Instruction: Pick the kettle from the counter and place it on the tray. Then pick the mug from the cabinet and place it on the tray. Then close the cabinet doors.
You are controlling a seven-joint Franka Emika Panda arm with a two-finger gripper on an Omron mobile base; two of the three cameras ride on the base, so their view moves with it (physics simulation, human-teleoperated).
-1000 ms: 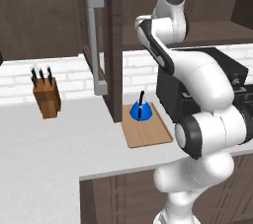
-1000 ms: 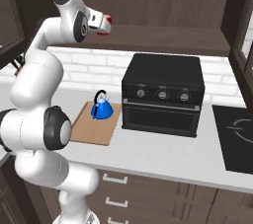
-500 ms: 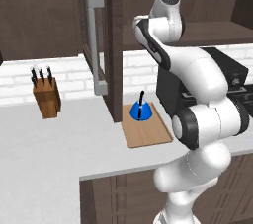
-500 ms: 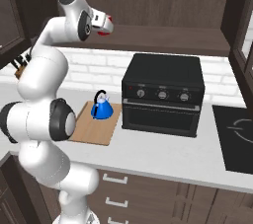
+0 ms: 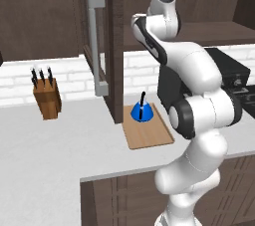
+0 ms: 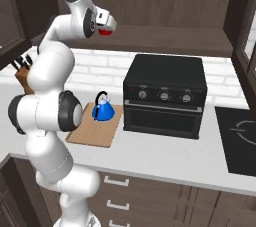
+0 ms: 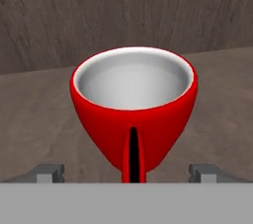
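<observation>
With the kettle [image 5: 141,112] already on the tray [image 5: 148,133], I bring the gripper [image 7: 126,173] up to the red mug [image 7: 134,109] on the cabinet [image 7: 59,16] shelf, fingers [image 7: 48,172] spread wide either side, handle facing me. I judge I should centre it, then close gently across the bowl.

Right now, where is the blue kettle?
The kettle sits on the far end of the wooden tray on the counter, in the right base view just left of the black oven.
</observation>
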